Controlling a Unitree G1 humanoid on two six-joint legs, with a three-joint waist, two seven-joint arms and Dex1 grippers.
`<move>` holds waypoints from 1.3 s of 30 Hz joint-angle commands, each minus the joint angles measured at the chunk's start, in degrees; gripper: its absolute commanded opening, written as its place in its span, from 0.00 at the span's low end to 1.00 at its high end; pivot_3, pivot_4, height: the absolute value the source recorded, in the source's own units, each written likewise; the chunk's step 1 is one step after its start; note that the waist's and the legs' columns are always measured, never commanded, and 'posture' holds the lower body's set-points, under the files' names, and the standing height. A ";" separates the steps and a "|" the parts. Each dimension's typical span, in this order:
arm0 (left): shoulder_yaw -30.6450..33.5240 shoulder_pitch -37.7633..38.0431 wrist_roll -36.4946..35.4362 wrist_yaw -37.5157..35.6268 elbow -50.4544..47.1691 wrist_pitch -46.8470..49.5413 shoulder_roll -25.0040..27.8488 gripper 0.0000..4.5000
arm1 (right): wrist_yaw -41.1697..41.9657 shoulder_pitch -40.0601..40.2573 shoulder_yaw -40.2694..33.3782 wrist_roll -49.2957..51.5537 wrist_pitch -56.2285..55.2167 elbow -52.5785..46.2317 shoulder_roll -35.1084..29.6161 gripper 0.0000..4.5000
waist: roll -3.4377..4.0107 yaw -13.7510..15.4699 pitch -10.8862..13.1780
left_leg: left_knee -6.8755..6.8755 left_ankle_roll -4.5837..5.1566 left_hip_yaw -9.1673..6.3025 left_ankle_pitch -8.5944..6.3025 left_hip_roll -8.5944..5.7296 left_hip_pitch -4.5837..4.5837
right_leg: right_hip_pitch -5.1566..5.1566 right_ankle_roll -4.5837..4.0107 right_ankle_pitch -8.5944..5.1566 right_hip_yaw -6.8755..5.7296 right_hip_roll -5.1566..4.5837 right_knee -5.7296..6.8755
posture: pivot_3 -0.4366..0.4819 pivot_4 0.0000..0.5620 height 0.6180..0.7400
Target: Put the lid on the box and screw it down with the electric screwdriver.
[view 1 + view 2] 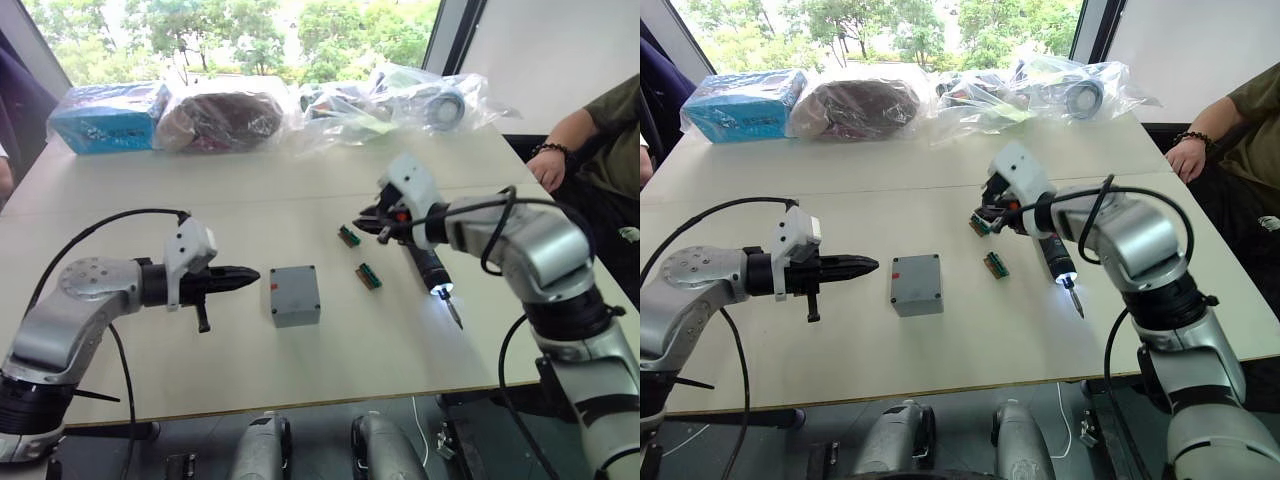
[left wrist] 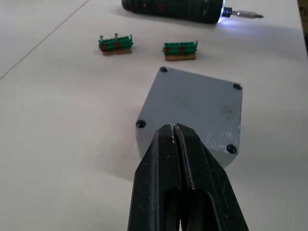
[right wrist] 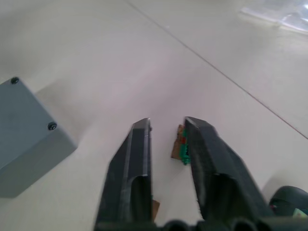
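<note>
The grey box stands at the middle of the table, and the lid lies flat on top of it with a dark screw head in each corner. My left gripper is shut with nothing in it, just left of the box and pointing at it. The black electric screwdriver lies on the table to the right of the box, its tip light on. My right gripper is closing and empty, moving above a small green piece beside the screwdriver's rear end.
Two green-gold pieces lie between box and screwdriver. A blue packet and several plastic bags line the far edge. A person's arm rests at the table's right side.
</note>
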 commanded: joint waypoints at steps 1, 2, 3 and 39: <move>-0.64 1.92 3.28 -1.03 0.68 -3.57 1.26 0.00 | 2.50 4.43 3.93 -3.25 -5.42 -2.68 0.04 0.00 | 0.01 -0.01 0.01 | 0.00 0.00 0.00 0.00 0.01 0.00 | -0.01 0.00 0.00 0.00 0.00 0.01 | 0.48 0.27 1.00; -1.32 2.64 4.47 -1.25 1.10 -4.68 1.29 0.00 | 2.98 5.67 4.85 -4.08 -6.68 -2.91 0.03 0.00 | 0.01 -0.02 0.01 | 0.00 0.00 0.00 0.00 0.00 0.00 | -0.01 0.00 0.00 0.00 0.00 0.01 | 0.48 0.27 1.00; -1.75 3.14 5.20 -1.12 1.52 -5.31 0.91 0.00 | 3.35 6.58 5.54 -4.70 -7.52 -2.96 0.20 0.00 | 0.01 -0.04 0.01 | 0.00 0.00 0.01 0.00 -0.01 0.00 | -0.02 0.00 0.00 0.00 0.01 0.02 | 0.48 0.27 1.00; -9.12 -7.24 13.12 -5.42 15.90 -12.96 -8.03 0.00 | 14.03 6.71 7.13 -11.83 -6.62 -6.67 -1.41 0.00 | -0.04 0.00 -0.02 | 0.13 0.00 0.01 0.00 -0.04 0.03 | 0.03 0.02 0.02 -0.08 0.04 0.17 | 0.48 0.27 1.00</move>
